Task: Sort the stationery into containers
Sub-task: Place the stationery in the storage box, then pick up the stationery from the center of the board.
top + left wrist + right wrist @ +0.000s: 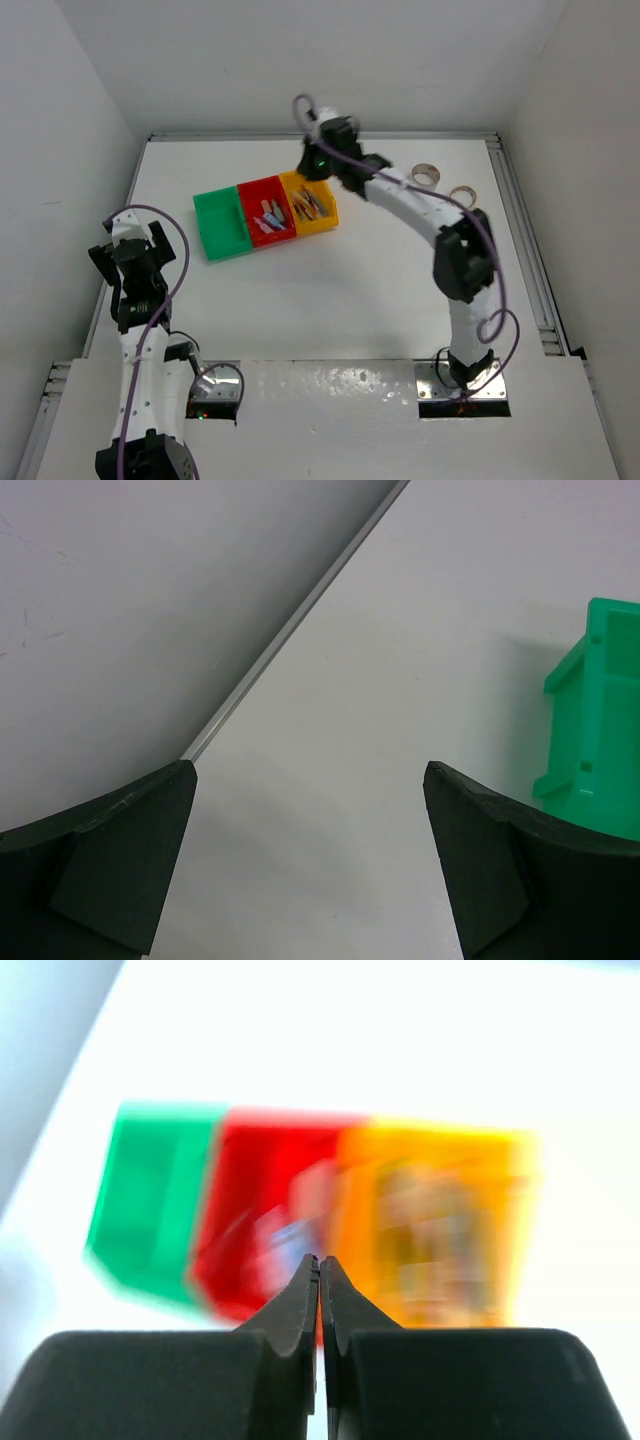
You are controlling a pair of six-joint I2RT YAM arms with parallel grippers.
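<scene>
Right gripper (pixel 319 1266) was pinched shut on nothing at 12 o'clock of the yellow rectangular plastic bin (pixel 320 228). Left gripper (pixel 310 775) gaped wide, empty.

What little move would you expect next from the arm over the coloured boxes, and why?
Probably the right pincer, shut and empty above the yellow plastic bin, should swing right toward the grey-white tape roll and open. That roll and the tan tape roll lie loose on the white table, while the green plastic bin holds nothing.

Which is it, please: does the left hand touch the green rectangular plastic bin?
Apart: top view shows bare table between the left hand and green bin.
</scene>
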